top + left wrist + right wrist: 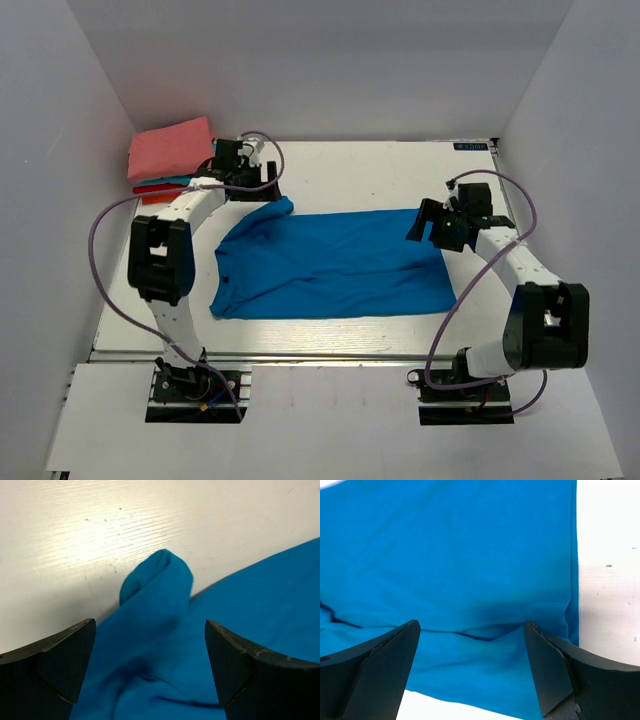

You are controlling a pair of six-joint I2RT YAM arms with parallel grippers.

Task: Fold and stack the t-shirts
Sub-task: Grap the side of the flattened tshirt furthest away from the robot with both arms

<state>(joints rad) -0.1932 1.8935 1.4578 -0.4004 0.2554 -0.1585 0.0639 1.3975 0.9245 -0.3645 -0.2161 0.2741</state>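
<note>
The royal-blue t-shirt lies spread across the middle of the table, folded lengthwise, sleeve end to the left. My left gripper is open just above its far-left sleeve corner; in the left wrist view the bunched sleeve sits between the open jaws. My right gripper is open over the shirt's far-right corner; the right wrist view shows creased cloth between the jaws. A folded salmon-pink t-shirt tops the pile, with a teal one and a red one under it, at the back left.
White walls enclose the table on the left, back and right. The pile stands right beside the left arm's wrist. Purple cables loop off both arms. The table's front edge runs just before the arm bases.
</note>
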